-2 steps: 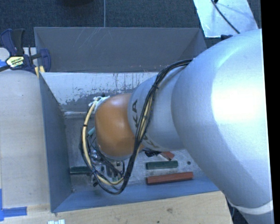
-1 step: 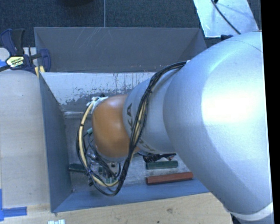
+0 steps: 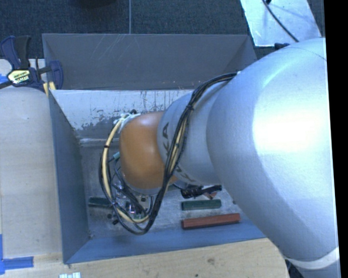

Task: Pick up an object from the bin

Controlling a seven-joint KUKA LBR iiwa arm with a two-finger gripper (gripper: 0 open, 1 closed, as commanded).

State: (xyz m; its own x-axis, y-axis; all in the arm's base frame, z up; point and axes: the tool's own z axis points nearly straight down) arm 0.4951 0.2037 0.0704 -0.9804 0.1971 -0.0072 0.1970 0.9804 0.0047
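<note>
Camera view looks down into the grey metal bin (image 3: 67,171), and nearest its front wall lies a reddish-brown flat bar (image 3: 211,221), long and narrow, stretched along that wall on the right half of the floor. Just behind it, parallel and apart from it, lies a shorter dark green flat bar (image 3: 201,205). Behind that again, close under the arm, sits a small black and orange thing (image 3: 201,191), too hidden to name its kind. Left of these, in the front left part of the floor, the gripper (image 3: 128,210) is down low near the floor, wrapped in loops of black and yellow cables (image 3: 108,163). The cables and the dark parts of the wrist hide its tip, so whether the gripper is apart or together cannot be told, nor whether anything is in it. Just beside it on the left lies a dark slim stick-like thing (image 3: 98,202), flat on the floor and pointing toward the left wall, the thing nearest to the gripper; whether the two touch cannot be told. Farther back sits the rounded orange cover (image 3: 140,149) of the wrist, and from it the thick silver arm (image 3: 268,147) runs off to the right over the bin's right side. Farthest away, the bin's scuffed back wall rises behind the cover
</note>
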